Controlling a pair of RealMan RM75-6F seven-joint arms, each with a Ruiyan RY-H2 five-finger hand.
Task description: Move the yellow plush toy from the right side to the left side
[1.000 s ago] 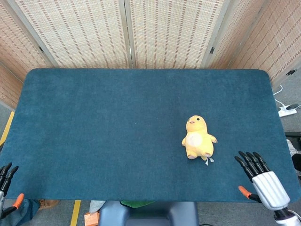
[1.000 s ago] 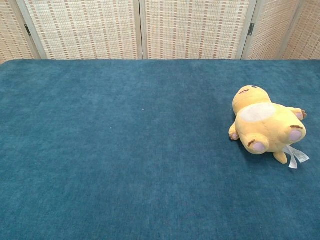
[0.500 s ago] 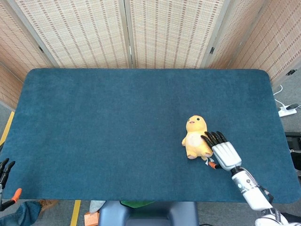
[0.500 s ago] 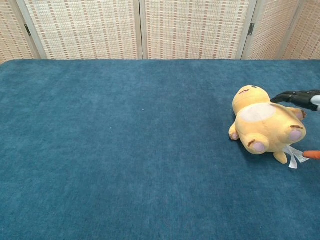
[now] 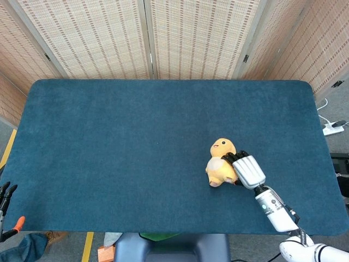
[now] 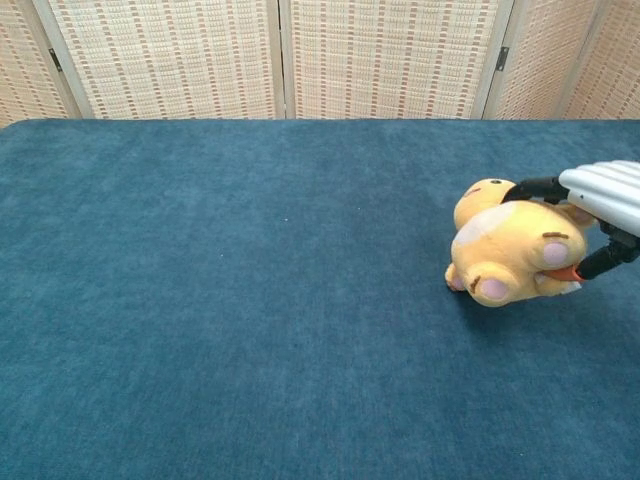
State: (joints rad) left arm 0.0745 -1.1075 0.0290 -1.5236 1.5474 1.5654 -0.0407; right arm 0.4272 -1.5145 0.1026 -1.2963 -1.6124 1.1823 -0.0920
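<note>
The yellow plush toy point(image 5: 219, 166) point(image 6: 500, 250) lies on its back on the right half of the blue table point(image 5: 136, 142), tipped a little to the left. My right hand point(image 5: 245, 169) point(image 6: 600, 205) grips it from its right side, dark fingers point(image 6: 535, 187) over its belly and the thumb under its lower body. My left hand point(image 5: 6, 203) shows only at the lower left corner of the head view, off the table's edge, fingers apart and holding nothing. The chest view does not show it.
Woven folding screens point(image 5: 163, 38) stand behind the table's far edge. A white power strip point(image 5: 332, 128) lies on the floor to the right. The table's left half point(image 6: 200, 280) is bare blue cloth.
My right hand came in from the table's front right corner, reached the toy and closed on it. The toy has tipped and shifted slightly left. The left hand barely moved.
</note>
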